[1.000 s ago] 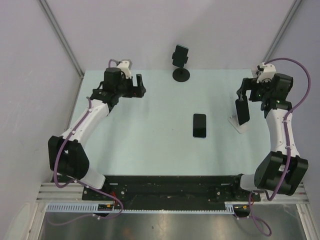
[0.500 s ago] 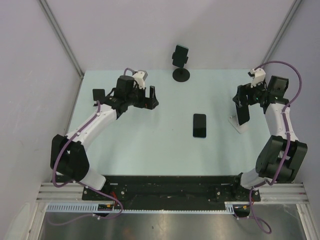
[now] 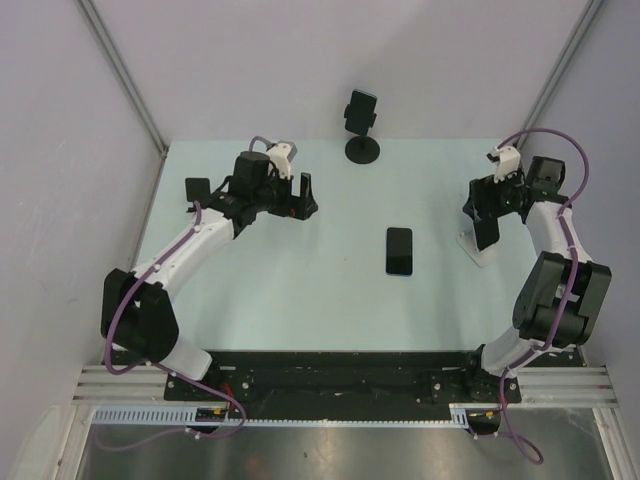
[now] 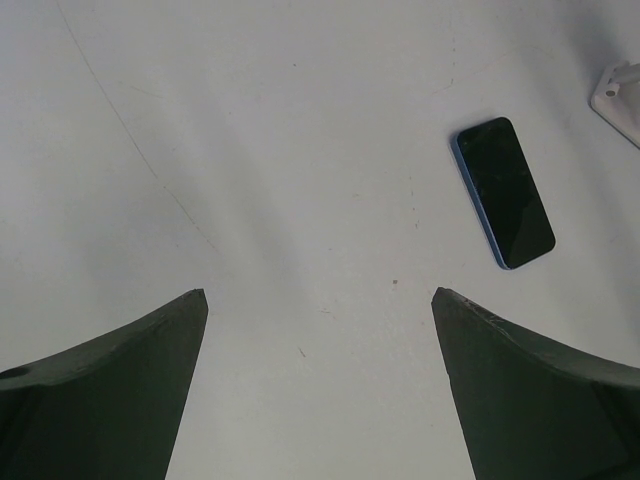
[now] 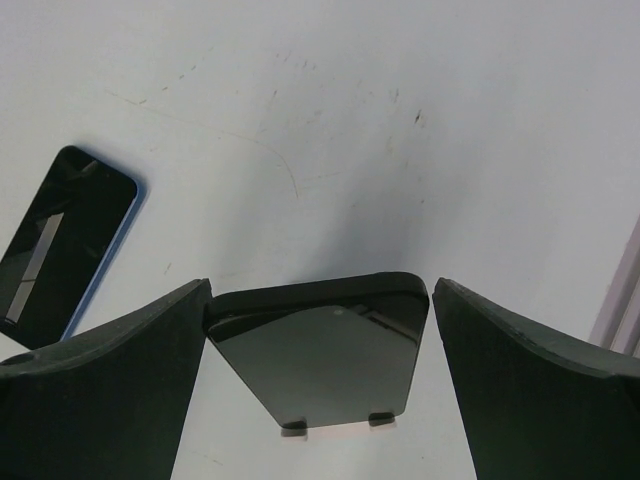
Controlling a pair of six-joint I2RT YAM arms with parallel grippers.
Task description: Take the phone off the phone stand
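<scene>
Right claw (image 5: pixel 320 285): wide open, gripping nothing, one finger on each side of the phone.
Phone (image 5: pixel 320 350): between the right claw's fingers, leaning in its white stand (image 3: pixel 478 250).
Left claw (image 4: pixel 320 297): wide open, empty, over the table (image 3: pixel 300 290).
Second phone (image 4: pixel 505 190): flat on the table, ahead and right of the left claw.

1. Top view: the right tool (image 3: pixel 486 203) overlaps the top of the phone (image 3: pixel 487 235). Whether its fingers touch the phone cannot be told.
2. Right wrist view: the phone hides the phone stand (image 5: pixel 372 420) except for two small lips. The second phone (image 5: pixel 62 245) is cut off by the left edge.
3. Left wrist view: a white corner (image 4: pixel 620 95) is cut off by the right edge and is part of the phone stand.
</scene>
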